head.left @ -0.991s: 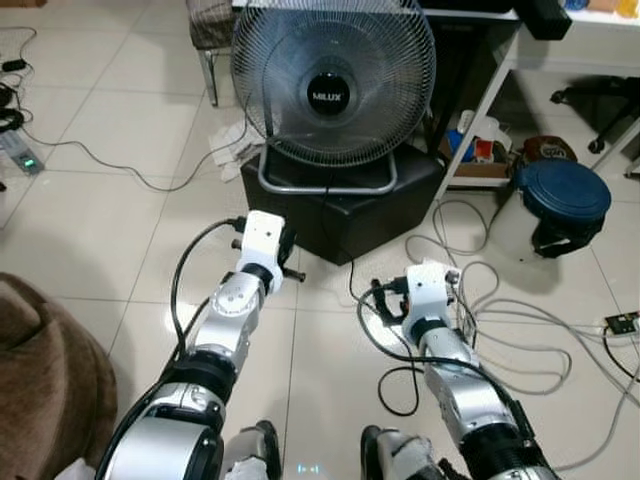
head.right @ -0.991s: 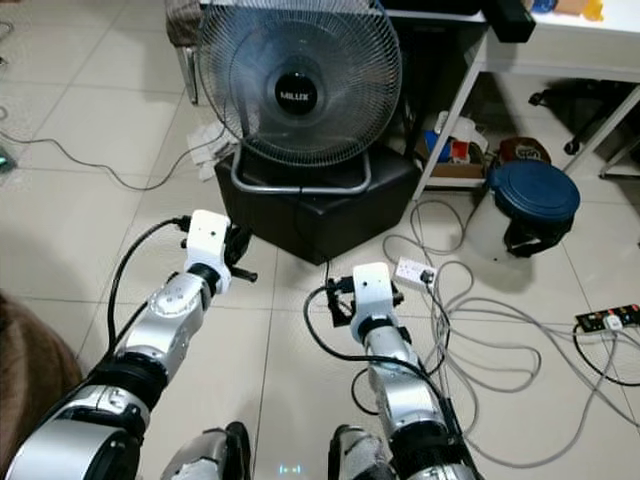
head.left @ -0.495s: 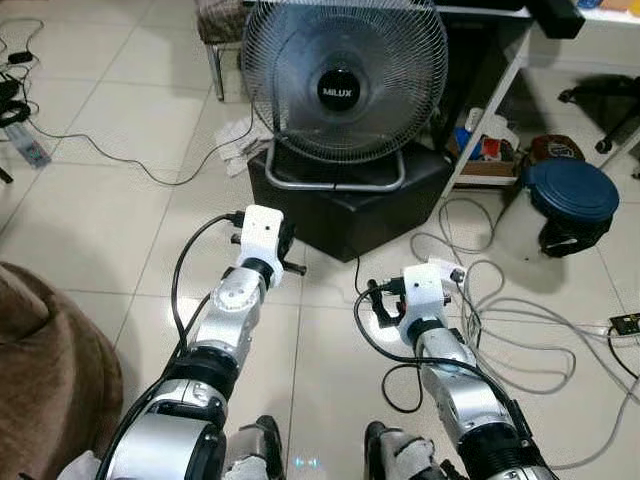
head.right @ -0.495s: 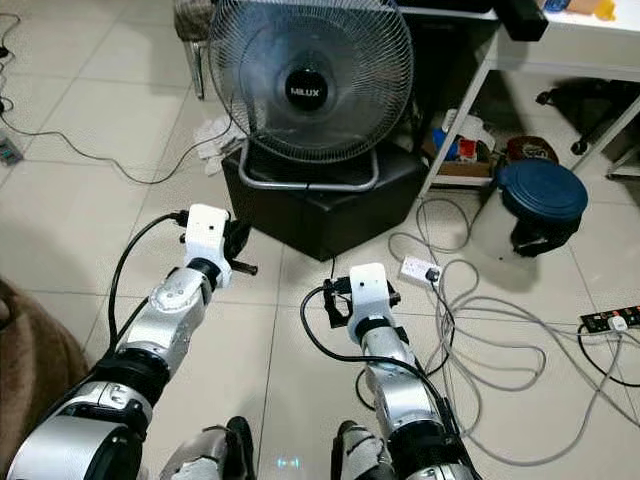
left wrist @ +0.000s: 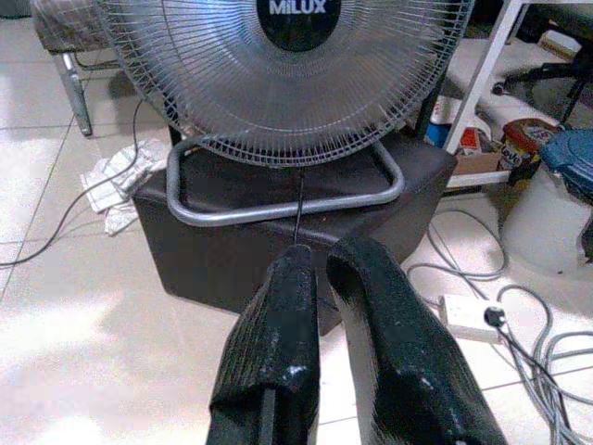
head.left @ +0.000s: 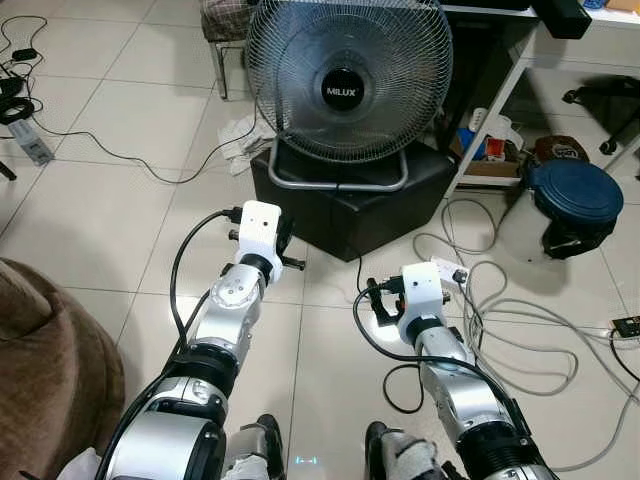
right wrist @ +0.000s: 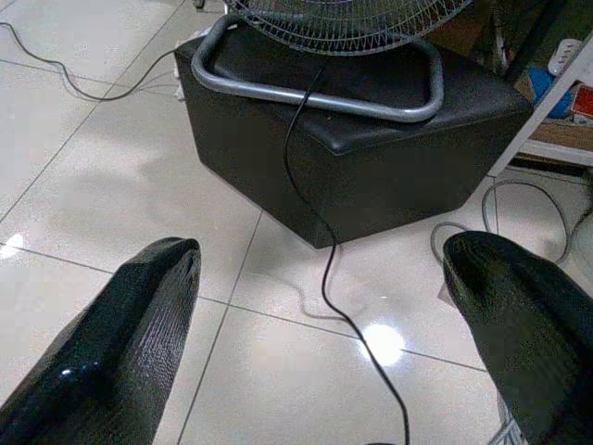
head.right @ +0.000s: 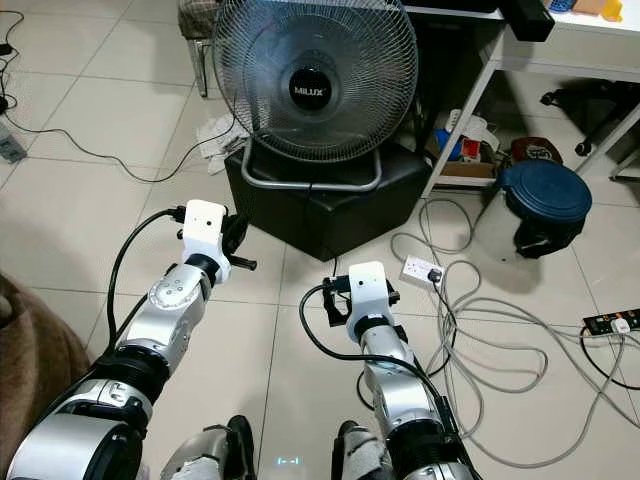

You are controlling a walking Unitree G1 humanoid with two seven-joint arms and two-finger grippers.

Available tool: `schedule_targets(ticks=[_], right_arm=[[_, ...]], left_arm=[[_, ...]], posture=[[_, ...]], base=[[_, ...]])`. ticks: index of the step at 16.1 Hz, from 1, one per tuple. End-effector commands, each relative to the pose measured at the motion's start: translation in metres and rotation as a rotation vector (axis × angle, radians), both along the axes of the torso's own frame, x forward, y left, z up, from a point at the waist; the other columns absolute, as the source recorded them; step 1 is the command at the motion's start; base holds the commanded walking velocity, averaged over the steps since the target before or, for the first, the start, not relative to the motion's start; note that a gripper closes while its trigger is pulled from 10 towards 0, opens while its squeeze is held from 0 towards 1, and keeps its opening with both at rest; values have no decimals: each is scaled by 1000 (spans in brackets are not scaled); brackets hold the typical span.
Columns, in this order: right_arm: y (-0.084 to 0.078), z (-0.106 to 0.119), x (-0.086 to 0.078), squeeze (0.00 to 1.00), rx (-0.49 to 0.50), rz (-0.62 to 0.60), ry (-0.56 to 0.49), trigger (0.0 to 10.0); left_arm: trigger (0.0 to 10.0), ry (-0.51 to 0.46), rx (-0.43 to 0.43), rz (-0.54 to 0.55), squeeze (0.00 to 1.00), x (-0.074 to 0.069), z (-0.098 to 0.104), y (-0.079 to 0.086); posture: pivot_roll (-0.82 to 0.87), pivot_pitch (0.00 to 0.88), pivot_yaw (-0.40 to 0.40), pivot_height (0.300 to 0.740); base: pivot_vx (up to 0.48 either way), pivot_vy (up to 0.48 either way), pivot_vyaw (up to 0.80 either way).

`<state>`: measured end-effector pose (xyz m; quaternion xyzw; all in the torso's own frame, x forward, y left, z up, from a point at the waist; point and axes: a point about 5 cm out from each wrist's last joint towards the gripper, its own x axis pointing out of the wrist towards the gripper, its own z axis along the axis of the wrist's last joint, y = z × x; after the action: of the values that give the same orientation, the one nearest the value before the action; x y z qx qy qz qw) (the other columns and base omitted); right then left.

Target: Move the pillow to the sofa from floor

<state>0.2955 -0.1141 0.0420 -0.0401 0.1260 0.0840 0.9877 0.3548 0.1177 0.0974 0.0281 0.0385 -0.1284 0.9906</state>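
A brown plush mass (head.left: pixel 45 370) bulges at the lower left of the head views; I cannot tell whether it is a pillow or part of a sofa. Both silver arms reach forward over the tiled floor. The left gripper (left wrist: pixel 320 255) is shut with nothing in it and points at the black ottoman (head.left: pixel 370 205) under the fan (head.left: pixel 348 80). The right gripper (right wrist: pixel 320 248) stands open, fingers wide apart and nothing between them, above the floor just short of the same ottoman.
A loose tangle of cables (head.left: pixel 510 330) and a power strip (head.left: pixel 447 270) lie on the floor to the right. A blue-lidded bin (head.left: pixel 570 195) stands beside a white table leg (head.left: pixel 490 100). A crumpled cloth (head.left: pixel 240 150) and a thin cord (head.left: pixel 120 160) lie left of the fan.
The whole picture has drifted a little, so the camera moved; the fan sits slightly further right in frame. Both arms hold the same pose.
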Motion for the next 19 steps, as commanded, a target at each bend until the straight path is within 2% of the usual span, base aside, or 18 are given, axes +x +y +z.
schedule_targets(ticks=[1,8,19], right_arm=[[-2,-4,-2,0,-5,-9,18,10000],[-6,-2,0,0,-4,-26,11,10000],[-6,-3,-1,0,-7,-29,13,10000]], left_arm=[[10000,0,14,1,0,-1,-1,-2],[10000,-9,9,-14,0,4,6,-7],[10000,-14,21,14,0,7,9,-2]], posture=[[-137,201,-23,740],[-143,193,-19,740],[-143,182,-11,740]], base=[[0,0,0],[0,0,0],[0,0,0]])
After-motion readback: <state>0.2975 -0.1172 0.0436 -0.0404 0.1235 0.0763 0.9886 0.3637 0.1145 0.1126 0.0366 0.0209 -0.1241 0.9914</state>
